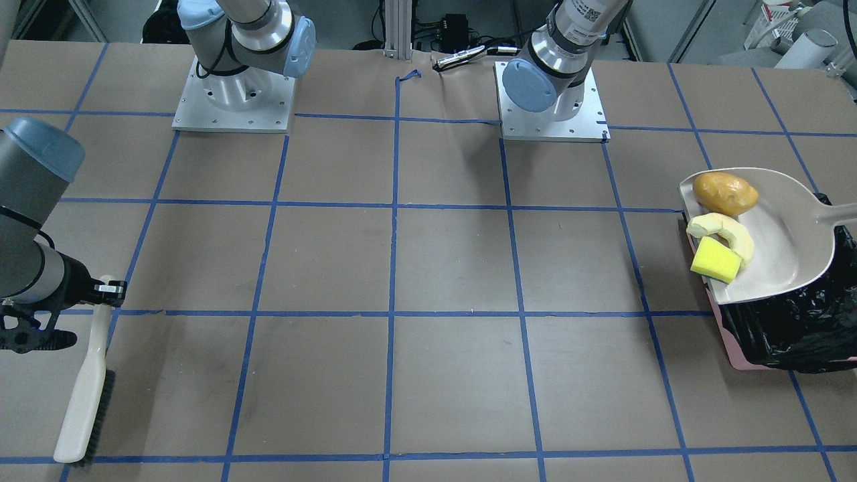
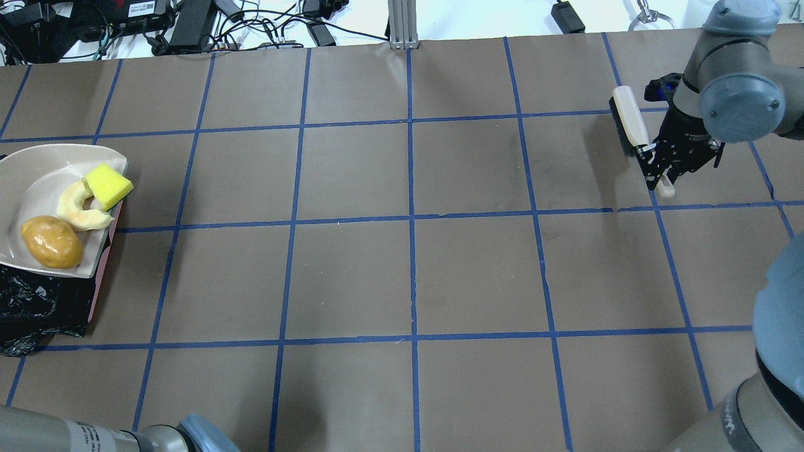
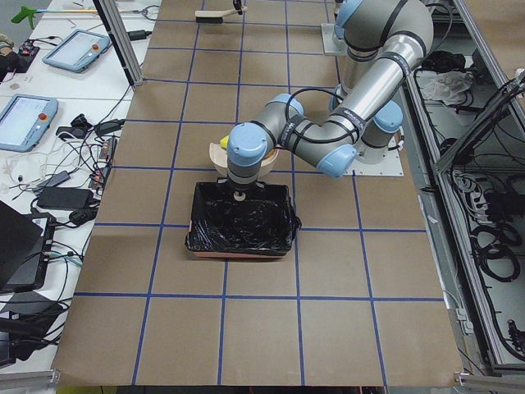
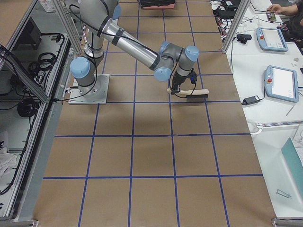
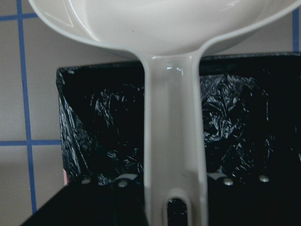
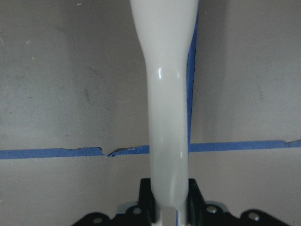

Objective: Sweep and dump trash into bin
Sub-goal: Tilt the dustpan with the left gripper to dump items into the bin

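Left gripper [image 5: 175, 205] is pinching the handle of the beige dustpan [image 1: 793, 231], jaws pressed on both sides of it, and holds the pan beside the bin [image 1: 790, 328], with only its handle over the bin. All 3 trash pieces lie in the pan near its open lip. The brown potato [image 1: 725, 193] is at one end, the pale crescent slice [image 1: 726, 233] in the middle, and the yellow wedge [image 1: 715, 260] touches the slice at the other end. The bin, pink w/ a black bag, sits at the end of the table [image 1: 428, 268] on the robot's left. Right gripper [image 2: 656, 164] is well apart, at the opposite end, clamped on the handle of a brush [image 2: 628, 119]. The brush is approx. level, bristles down. I cannot tell if they touch the paper.
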Motion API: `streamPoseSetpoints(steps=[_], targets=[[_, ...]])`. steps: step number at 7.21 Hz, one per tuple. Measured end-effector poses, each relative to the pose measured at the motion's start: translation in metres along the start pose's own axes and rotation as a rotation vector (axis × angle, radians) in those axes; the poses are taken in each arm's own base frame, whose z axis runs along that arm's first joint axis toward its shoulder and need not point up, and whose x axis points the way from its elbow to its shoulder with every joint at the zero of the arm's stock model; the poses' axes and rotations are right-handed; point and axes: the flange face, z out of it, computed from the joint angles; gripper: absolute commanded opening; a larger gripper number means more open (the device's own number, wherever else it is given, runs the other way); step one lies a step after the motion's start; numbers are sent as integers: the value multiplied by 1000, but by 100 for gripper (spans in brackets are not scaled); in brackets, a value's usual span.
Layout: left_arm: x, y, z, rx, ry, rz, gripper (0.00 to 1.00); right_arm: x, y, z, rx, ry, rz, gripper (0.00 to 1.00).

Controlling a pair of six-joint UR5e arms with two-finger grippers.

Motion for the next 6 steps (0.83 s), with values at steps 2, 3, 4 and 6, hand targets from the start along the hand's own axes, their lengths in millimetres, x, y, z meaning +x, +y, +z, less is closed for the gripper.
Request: streamPoseSetpoints(steps=[2,3,4,6], targets=[[14,25,-10,-31,4,11,0,1,1,3,-6,-4,3,0],[19,36,-16,-44,3,20,0,1,2,4,-11,-6,3,0],[24,46,-20,-53,0,25,0,1,3,5,-19,-9,2,0],[35,66,-24,-81,-12,18,0,0,4,6,-26,-12,0,0]])
